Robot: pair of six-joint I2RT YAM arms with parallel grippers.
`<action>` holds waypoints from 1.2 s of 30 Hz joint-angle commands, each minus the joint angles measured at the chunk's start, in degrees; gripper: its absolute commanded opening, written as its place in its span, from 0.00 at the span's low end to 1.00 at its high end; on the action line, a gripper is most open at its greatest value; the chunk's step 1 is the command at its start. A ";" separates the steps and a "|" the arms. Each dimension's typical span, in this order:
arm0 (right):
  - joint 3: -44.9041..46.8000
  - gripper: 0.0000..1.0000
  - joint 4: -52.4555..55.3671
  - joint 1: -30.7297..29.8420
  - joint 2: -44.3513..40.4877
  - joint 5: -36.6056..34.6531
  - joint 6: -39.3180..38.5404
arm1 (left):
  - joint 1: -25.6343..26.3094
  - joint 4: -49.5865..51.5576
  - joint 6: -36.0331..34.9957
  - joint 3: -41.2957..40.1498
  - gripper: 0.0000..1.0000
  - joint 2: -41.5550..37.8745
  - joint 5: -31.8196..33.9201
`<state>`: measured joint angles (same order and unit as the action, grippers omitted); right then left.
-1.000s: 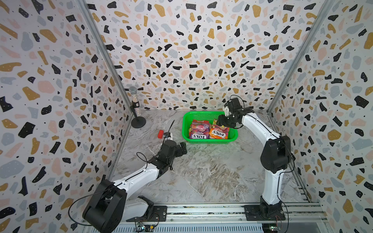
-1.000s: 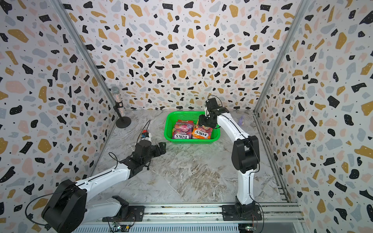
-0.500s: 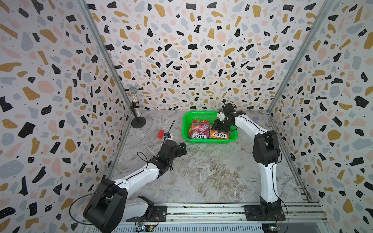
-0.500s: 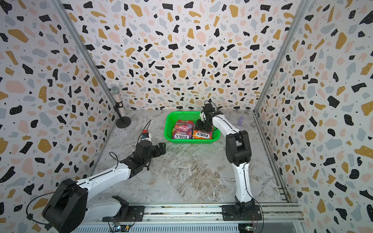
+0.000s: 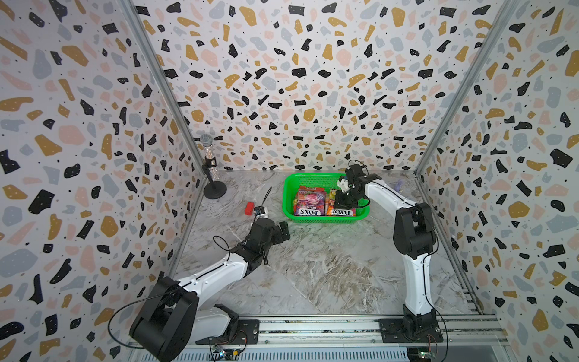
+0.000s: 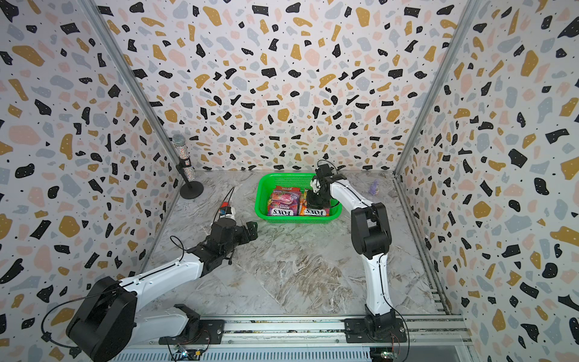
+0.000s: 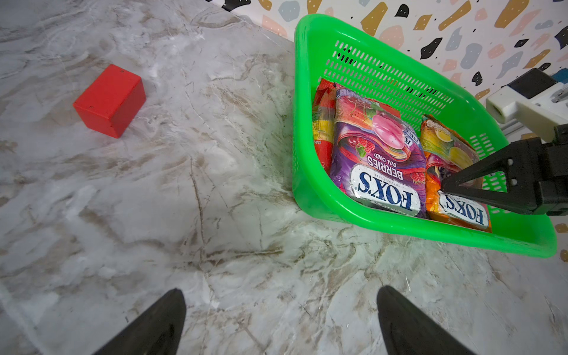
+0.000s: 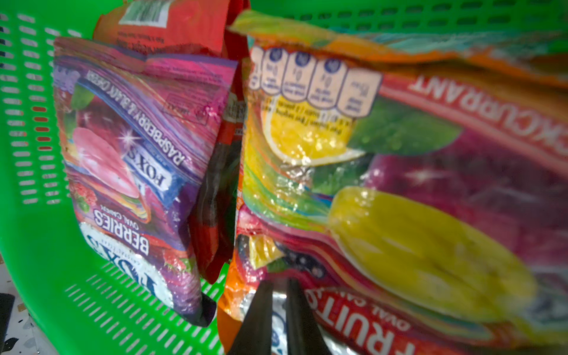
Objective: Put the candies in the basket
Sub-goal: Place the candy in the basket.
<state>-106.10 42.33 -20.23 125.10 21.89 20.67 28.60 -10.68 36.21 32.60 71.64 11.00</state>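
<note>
Right gripper [image 8: 278,281]: jaws almost closed, thin slit remaining, tips down on orange fruit bag [image 8: 399,215]; real grip not clear. Purple berries bag [image 5: 308,200] at 9 o'clock of it, both inside green basket [image 5: 313,180]. Left gripper [image 7: 279,290]: wide open, empty, at 8 o'clock of basket.

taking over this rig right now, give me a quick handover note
Left hand: open, empty, over the table short of the basket.
Right hand: nearly shut, tips at the orange bag inside the basket; grip unclear.
Done: purple bag, orange bag and a red bag lie in the basket; both top views show no bag on the table.
Left: lift the right hand clear, confirm the count.
</note>
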 commanded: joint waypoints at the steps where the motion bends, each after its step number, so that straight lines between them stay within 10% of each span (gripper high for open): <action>1: 1.20 0.22 4.13 -0.43 -6.33 -0.96 -0.81 | -0.04 -0.92 0.10 0.84 1.00 0.25 0.02; 4: 2.67 0.44 1.06 -0.34 -9.79 -8.46 -0.05 | -0.02 -0.92 -0.03 0.80 1.00 0.01 0.31; 10: -3.96 0.51 2.62 1.29 -4.01 -22.26 1.34 | -0.04 -0.84 -0.17 0.45 1.00 -0.71 0.78; 36: -10.36 0.44 0.23 -0.58 4.42 -1.95 2.10 | -0.03 -0.84 -0.50 1.39 1.00 0.43 -0.65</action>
<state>-116.53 41.80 -19.14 131.28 15.03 22.09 28.60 -10.66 36.21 32.60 71.66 10.94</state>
